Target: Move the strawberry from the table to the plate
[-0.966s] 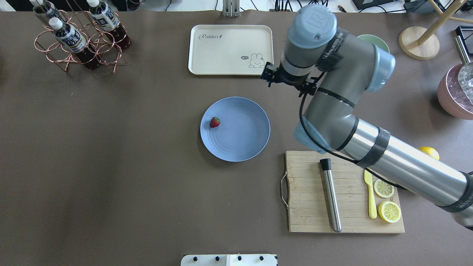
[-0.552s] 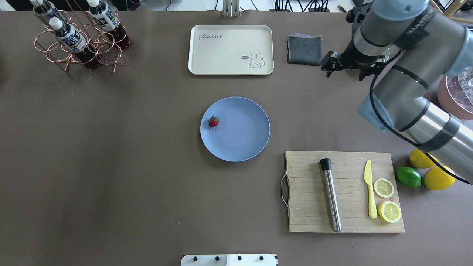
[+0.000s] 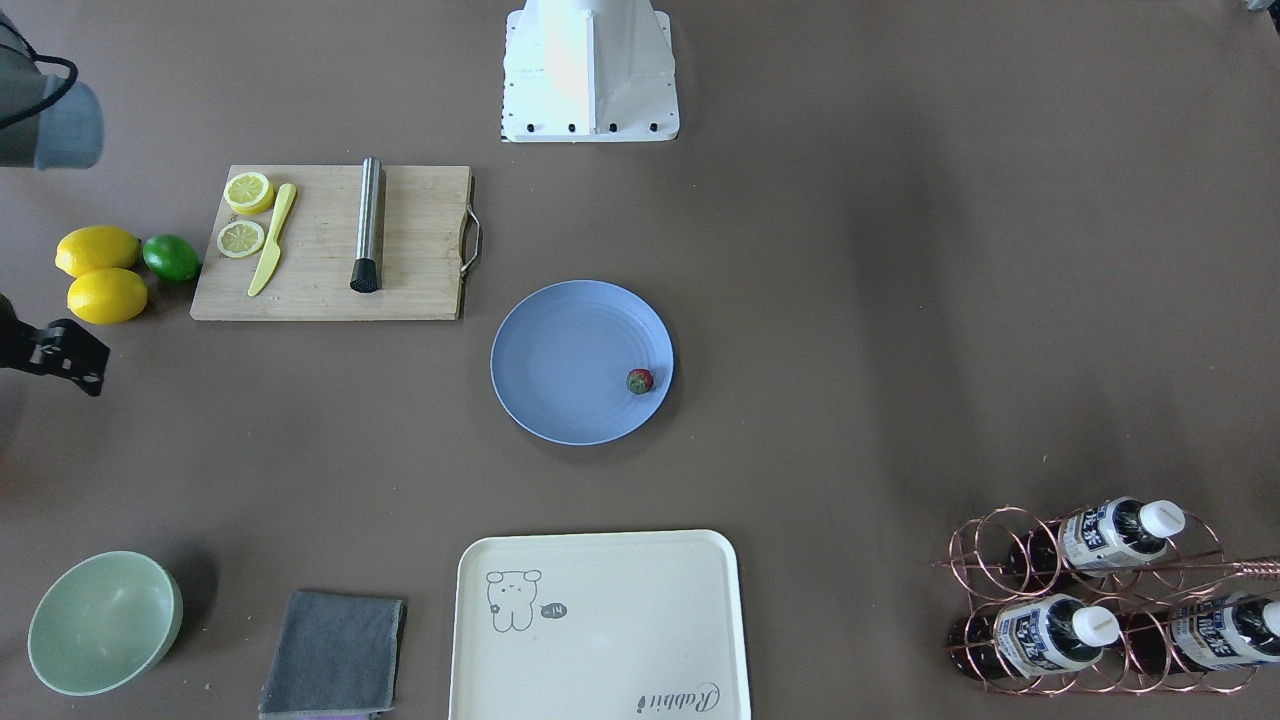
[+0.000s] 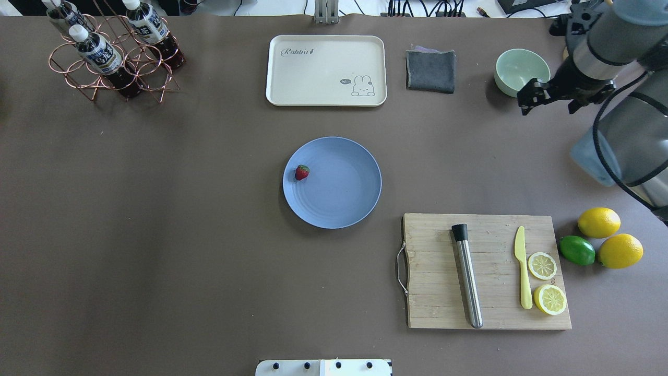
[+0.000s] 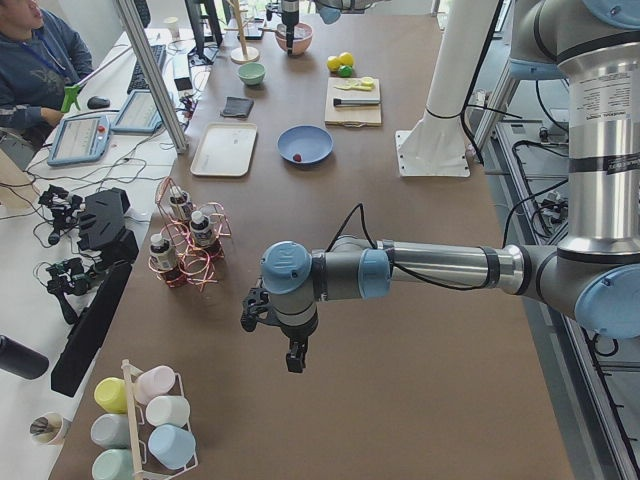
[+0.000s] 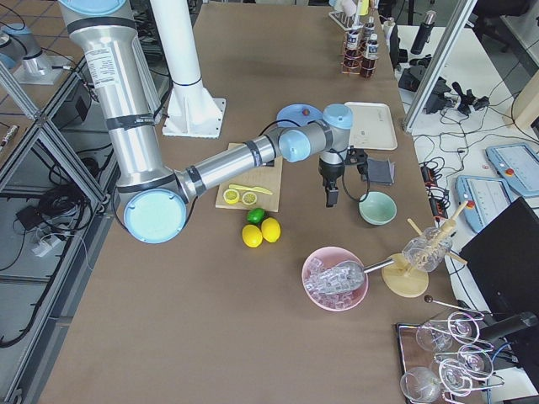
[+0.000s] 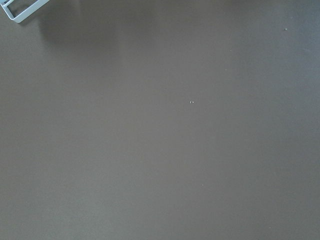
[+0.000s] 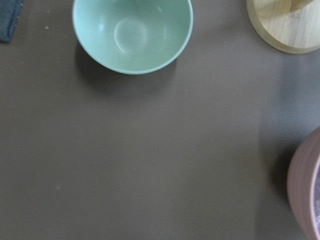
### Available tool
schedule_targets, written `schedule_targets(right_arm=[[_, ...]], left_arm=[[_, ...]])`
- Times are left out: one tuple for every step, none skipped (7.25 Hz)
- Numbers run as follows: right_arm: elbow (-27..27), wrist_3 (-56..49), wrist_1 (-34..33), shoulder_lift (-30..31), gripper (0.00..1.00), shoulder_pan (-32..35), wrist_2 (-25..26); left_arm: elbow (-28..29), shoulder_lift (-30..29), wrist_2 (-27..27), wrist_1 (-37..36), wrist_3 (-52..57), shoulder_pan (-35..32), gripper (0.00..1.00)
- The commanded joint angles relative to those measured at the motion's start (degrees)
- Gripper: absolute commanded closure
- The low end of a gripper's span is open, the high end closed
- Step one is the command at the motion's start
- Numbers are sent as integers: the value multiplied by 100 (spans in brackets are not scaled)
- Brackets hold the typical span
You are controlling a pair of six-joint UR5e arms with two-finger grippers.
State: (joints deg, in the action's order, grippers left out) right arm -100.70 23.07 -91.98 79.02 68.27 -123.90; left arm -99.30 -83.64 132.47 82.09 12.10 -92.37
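Note:
The strawberry, small and dark red, lies inside the round light-blue plate, close to its rim on the robot's left side. The plate rests mid-table. My right arm is at the far right of the overhead view, its wrist beside the pale green bowl. The right side view shows the right gripper; it points down and I cannot tell its state. The left gripper hangs over bare table far from the plate, state also unclear.
A wooden cutting board holds a steel muddler, a yellow knife and lemon slices. Two lemons and a lime lie beside it. At the back are a cream tray, a grey cloth and a bottle rack.
The right arm swung from beside the plate out to the table's far right, uncovering the cloth, the green bowl and the whole lemons. The strawberry stayed on the plate.

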Motion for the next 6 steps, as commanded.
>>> schedule_targets(right_arm=[[41, -1562, 4, 743, 0, 912, -380], [85, -2064, -5, 972, 0, 1247, -407], [190, -2504, -13, 1131, 0, 1589, -451], [469, -2926, -13, 1141, 0, 1897, -677], [568, -2957, -5, 1220, 0, 2022, -653], [569, -2948, -5, 1325, 0, 2145, -662]], left_arm=[[-1, -3, -11, 0, 3, 0, 1], [16, -38, -11, 0, -6, 9, 1], [8, -47, -11, 0, -6, 0, 1], [16, -47, -11, 0, -6, 0, 1], [16, -47, -2, 0, -23, 0, 1], [25, -82, -11, 0, -32, 0, 1]])
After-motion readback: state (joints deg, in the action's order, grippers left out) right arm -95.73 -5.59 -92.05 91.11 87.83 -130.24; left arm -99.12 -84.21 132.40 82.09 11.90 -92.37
